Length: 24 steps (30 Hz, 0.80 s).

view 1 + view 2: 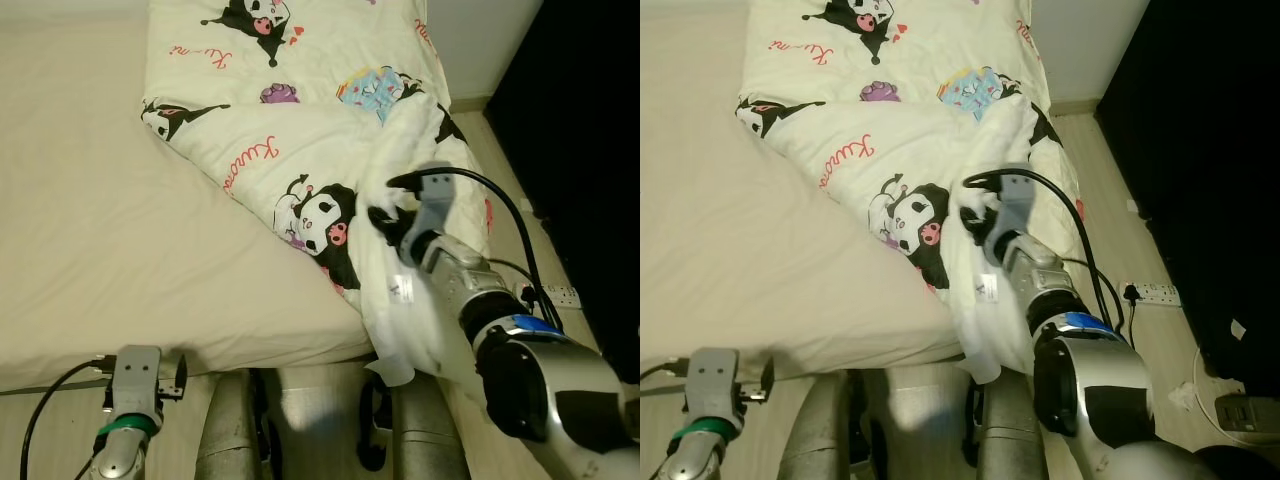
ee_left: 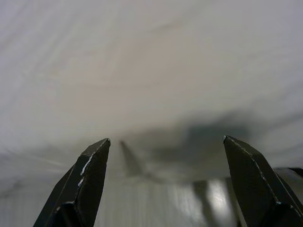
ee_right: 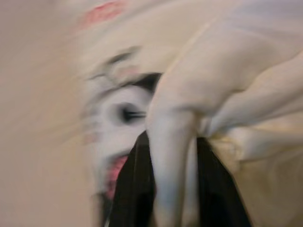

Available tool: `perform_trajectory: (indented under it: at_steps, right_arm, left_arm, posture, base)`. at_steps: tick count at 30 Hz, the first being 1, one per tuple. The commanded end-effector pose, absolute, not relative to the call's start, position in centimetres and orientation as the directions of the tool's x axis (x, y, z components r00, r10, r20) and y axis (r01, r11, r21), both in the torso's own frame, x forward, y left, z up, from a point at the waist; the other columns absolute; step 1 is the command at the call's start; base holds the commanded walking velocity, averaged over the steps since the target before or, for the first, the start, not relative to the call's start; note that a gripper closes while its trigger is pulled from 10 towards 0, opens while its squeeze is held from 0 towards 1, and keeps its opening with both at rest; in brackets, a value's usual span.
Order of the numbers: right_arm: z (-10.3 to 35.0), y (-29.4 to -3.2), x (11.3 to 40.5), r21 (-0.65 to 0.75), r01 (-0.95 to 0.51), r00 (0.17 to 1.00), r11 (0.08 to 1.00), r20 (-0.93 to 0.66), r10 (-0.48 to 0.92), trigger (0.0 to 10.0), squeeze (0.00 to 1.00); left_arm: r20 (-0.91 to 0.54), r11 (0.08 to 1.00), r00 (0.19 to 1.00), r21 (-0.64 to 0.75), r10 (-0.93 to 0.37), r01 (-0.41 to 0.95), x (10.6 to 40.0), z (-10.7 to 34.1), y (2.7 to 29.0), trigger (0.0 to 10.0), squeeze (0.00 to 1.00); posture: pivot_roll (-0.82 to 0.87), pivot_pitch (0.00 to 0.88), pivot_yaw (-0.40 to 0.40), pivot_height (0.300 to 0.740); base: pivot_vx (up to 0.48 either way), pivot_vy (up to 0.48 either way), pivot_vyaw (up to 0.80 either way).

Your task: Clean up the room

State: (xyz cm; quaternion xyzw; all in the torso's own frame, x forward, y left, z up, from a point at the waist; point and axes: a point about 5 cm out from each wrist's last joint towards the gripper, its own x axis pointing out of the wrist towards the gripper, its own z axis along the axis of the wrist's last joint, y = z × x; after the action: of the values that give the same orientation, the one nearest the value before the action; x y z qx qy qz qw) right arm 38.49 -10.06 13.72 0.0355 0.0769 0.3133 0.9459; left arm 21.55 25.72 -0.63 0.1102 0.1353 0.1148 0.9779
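Observation:
A cream quilt [image 1: 300,110] printed with black-and-white cartoon figures lies over the far and right part of the bed. Its white edge [image 1: 400,300] hangs down the bed's near right corner. My right gripper [image 1: 385,222] is shut on a bunched fold of that quilt above the corner; in the right wrist view the white fold [image 3: 173,142] is pinched between the black fingers [image 3: 132,189]. My left gripper [image 2: 165,156] is held low by the bed's near edge, open, with nothing between its fingers.
The bare beige mattress [image 1: 110,250] takes up the left side. A white power strip [image 1: 1152,293] with cables lies on the pale floor to the right, next to a dark wall or curtain [image 1: 1210,150]. My own legs [image 1: 240,430] stand against the bed's front.

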Motion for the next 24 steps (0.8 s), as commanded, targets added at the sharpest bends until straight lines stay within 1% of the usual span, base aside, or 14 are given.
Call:
perform_trajectory:
  at_steps: [1,3,4,5,6,9,11,13,14,16,19,20,21,24]
  right_arm:
    - [12.2,-5.5,36.4,0.051,-0.806,0.575,0.59,-0.171,0.8,0.0,0.0]
    - [10.5,-2.2,33.9,0.001,-0.938,0.335,0.347,-0.253,0.907,0.0,0.0]
    - [10.5,-2.2,33.9,0.001,-0.938,0.335,0.347,-0.253,0.907,0.0,0.0]
    - [9.4,-1.4,32.6,-0.011,-0.971,0.232,0.24,-0.305,0.924,0.0,0.0]
    - [9.4,-1.4,32.6,-0.011,-0.971,0.232,0.24,-0.305,0.924,0.0,0.0]
    - [6.3,-0.4,29.1,0.005,-0.999,-0.04,-0.042,-0.435,0.9,0.0,0.0]
    - [6.3,-0.4,29.1,0.005,-0.999,-0.04,-0.042,-0.435,0.9,0.0,0.0]
    - [5.5,-0.4,28.2,0.022,-0.993,-0.111,-0.114,-0.466,0.878,0.0,0.0]
    - [3.9,-1.2,26.8,0.038,-0.976,-0.199,-0.212,-0.541,0.817,0.0,0.0]
    - [2.9,-1.7,25.9,0.054,-0.961,-0.251,-0.273,-0.587,0.77,0.0,0.0]
    - [2.0,-2.3,25.5,0.036,-0.959,-0.238,-0.279,-0.635,0.735,0.0,0.0]
    - [1.5,-2.7,25.4,0.003,-0.964,-0.198,-0.266,-0.672,0.713,1.3,0.0]
    - [1.3,-2.8,25.9,-0.069,-0.976,-0.102,-0.208,-0.695,0.711,10.0,0.0]
    - [1.4,-3.1,26.8,-0.144,-0.984,0.026,-0.104,-0.695,0.718,10.0,0.0]
  left_arm:
    - [-0.262,0.942,0.92,0.245,0.292,-0.229,20.9,-1.0,26.3,10.0,0.0]
    - [-0.246,0.94,0.922,0.244,0.299,-0.24,21.3,-0.6,26.3,10.0,0.0]
    - [-0.246,0.94,0.922,0.244,0.299,-0.24,21.3,-0.6,26.3,10.0,0.0]
    - [-0.24,0.938,0.921,0.242,0.307,-0.25,21.3,-0.6,26.3,10.0,0.0]
    - [-0.24,0.938,0.921,0.242,0.307,-0.25,21.3,-0.6,26.3,10.0,0.0]
    - [-0.239,0.93,0.911,0.239,0.336,-0.28,21.3,-0.6,26.5,10.0,0.0]
    - [-0.239,0.93,0.911,0.239,0.336,-0.28,21.3,-0.6,26.5,10.0,0.0]
    - [-0.242,0.927,0.907,0.236,0.345,-0.29,21.2,-0.6,26.6,10.0,0.0]
    - [-0.251,0.925,0.901,0.236,0.354,-0.298,21.0,-0.8,26.7,10.0,0.0]
    - [-0.256,0.923,0.897,0.235,0.36,-0.303,20.8,-0.9,26.8,10.0,0.0]
    - [-0.262,0.923,0.895,0.235,0.361,-0.303,20.7,-1.1,26.8,10.0,0.0]
    - [-0.268,0.924,0.893,0.236,0.361,-0.302,20.6,-1.2,26.7,10.0,0.0]
    - [-0.276,0.925,0.892,0.235,0.358,-0.299,20.5,-1.3,26.5,10.0,0.0]
    - [-0.286,0.927,0.892,0.244,0.351,-0.286,20.5,-1.5,26.3,10.0,0.0]
  posture:
    - [0.1,0.245,0.051,0.61]
    - [0.1,0.245,0.047,0.61]
    - [0.1,0.245,0.047,0.61]
    - [0.09,0.245,0.046,0.61]
    - [0.09,0.245,0.046,0.61]
    - [0.09,0.245,0.034,0.61]
    - [0.09,0.245,0.034,0.61]
    - [0.09,0.245,0.034,0.61]
    - [0.08,0.245,0.031,0.61]
    - [0.08,0.245,0.031,0.61]
    - [0.08,0.245,0.031,0.61]
    - [0.07,0.246,0.03,0.61]
    - [0.07,0.245,0.031,0.61]
    - [0.07,0.243,0.033,0.61]
  base:
    - [0.0,0.0,0.0]
    - [0.0,0.0,0.0]
    - [0.0,0.0,0.0]
    - [0.0,0.0,0.0]
    - [0.0,0.0,0.0]
    - [0.0,0.0,0.0]
    - [0.0,0.0,0.0]
    - [0.0,0.0,0.0]
    - [0.0,0.0,0.0]
    - [0.0,0.0,0.0]
    - [0.0,0.0,0.0]
    - [0.0,0.0,0.0]
    - [0.0,0.0,0.0]
    - [0.0,0.0,0.0]
